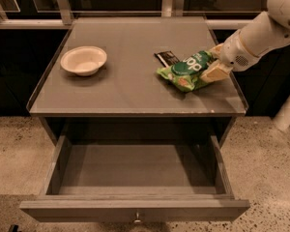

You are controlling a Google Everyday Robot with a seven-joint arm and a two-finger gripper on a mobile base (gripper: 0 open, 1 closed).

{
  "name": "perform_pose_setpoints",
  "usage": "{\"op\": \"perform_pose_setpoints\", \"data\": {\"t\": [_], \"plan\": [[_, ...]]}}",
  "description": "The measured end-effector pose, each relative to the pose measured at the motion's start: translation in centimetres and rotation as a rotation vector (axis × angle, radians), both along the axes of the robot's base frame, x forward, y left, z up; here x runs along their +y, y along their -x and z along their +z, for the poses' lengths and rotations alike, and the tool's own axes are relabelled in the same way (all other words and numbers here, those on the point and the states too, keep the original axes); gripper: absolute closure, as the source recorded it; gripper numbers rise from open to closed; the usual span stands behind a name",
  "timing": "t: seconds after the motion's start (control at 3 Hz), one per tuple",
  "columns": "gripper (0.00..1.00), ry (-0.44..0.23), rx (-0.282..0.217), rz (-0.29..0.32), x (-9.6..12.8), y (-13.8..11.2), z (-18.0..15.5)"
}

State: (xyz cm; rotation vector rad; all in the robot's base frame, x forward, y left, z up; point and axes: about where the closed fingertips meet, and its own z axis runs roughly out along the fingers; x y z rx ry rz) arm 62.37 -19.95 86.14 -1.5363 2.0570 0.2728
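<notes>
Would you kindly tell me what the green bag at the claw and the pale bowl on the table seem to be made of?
Green chip bag: probably thin plastic film; glossy, crinkled, with bright glints. Its right end is pinched by the claw near the table's right edge. Bowl: likely moulded paper fibre or foam; matte, off-white, no reflections.

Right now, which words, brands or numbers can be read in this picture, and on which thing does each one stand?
"op": white letters on the green crinkled snack bag; the rest of the word is lost in the folds.
Flat black packet behind the bag: its print is too small to read.
Round white bowl, grey table, open grey drawer: no text.
The tool, at the table's right edge, grips the bag's right end; it shows no readable label.
</notes>
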Motion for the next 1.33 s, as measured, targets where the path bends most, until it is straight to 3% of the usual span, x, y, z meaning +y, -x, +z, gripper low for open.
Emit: {"op": "perform_pose_setpoints", "data": {"t": [0.33,0.67,1.0,1.33], "plan": [[1.00,-0.050,0.002,0.014,0.1,1.2,0.6],[1.00,-0.155,-0.002,-0.044,0.0,5.2,2.7],[1.00,-0.249,0.027,-0.171,-0.4,11.5,3.8],[1.00,-0.280,0.130,-0.286,-0.2,18.0,2.1]]}}
